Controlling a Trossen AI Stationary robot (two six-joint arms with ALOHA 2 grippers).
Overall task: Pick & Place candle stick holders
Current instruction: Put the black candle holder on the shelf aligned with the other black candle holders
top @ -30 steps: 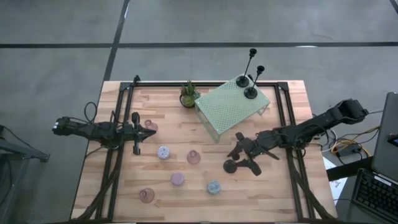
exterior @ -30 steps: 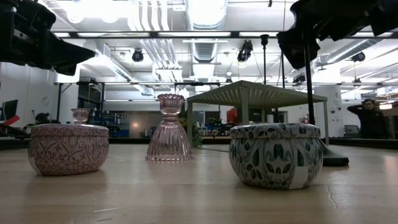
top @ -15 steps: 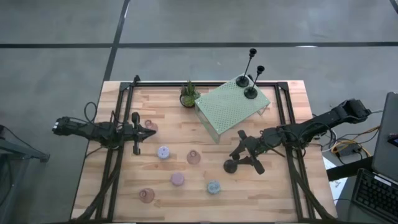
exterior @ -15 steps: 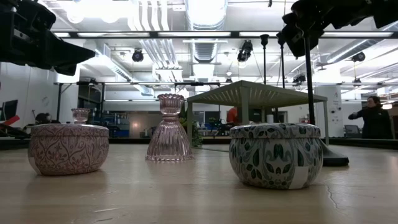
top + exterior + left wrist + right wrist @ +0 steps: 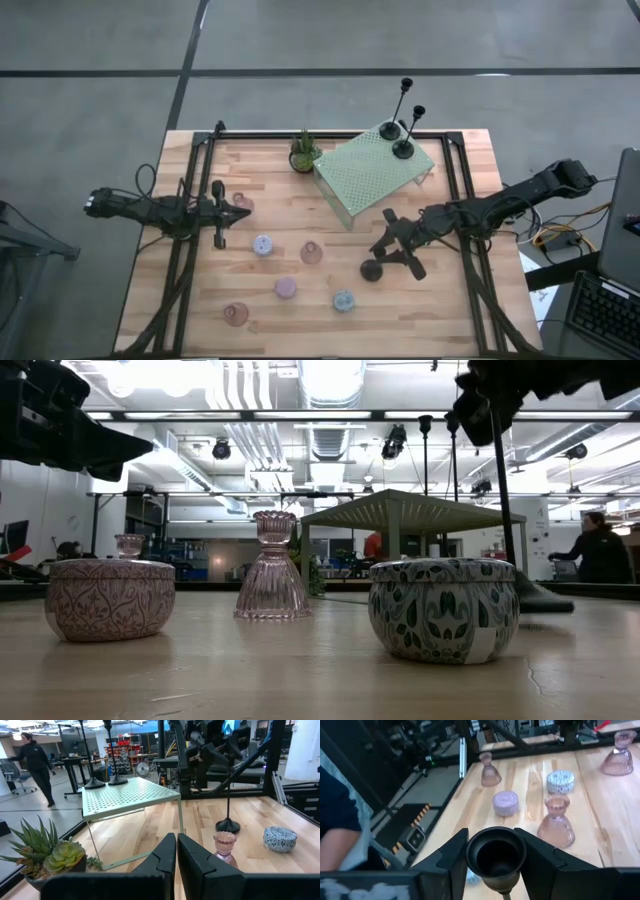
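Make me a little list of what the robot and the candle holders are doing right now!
right gripper: closing around the top cup of a black holder, base tilted just off the table
left gripper: shut, empty, waiting at the table's left side
on green platform: two black holders
on table: three pink glass cups, three round pastel holders
also there: potted plant
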